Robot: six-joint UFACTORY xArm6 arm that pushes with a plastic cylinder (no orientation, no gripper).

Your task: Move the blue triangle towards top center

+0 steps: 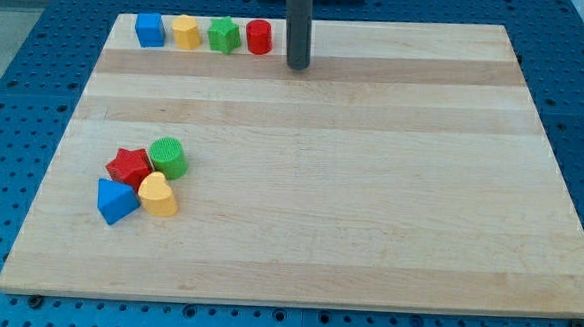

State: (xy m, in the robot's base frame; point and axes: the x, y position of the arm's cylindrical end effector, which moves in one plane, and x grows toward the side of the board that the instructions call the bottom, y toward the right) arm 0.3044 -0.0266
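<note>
Our tip (297, 66): end of the dark rod, resting on the worktop (371, 188) near the view's top, about centre; it touches no block.
Gripper: none fitted, so there are no jaws to part, close or clamp; the rod holds nothing and can only push.
Nearest neighbour: red block (259, 37), just to the view's left of our tip, apart from it.
Top row: blue block (150, 30), yellow block (186, 32), green block (224, 35), then the red one, lined along the top edge toward the view's left, evenly spaced; we judge them parked out of the way.
Blue triangle (116, 201): low at the view's left, well apart from our tip, lowest and leftmost of a tight cluster.
Cluster mates: red star (129, 164) just above it, yellow heart (157, 195) touching it on its right, green cylinder (168, 157) above the heart.
Why it matters: we judge the star sits on the line from triangle to top centre, so a push from below risks dragging neighbours.
Task state: not yet begun, by our judgement; our tip stands near the goal area, not behind the triangle.
</note>
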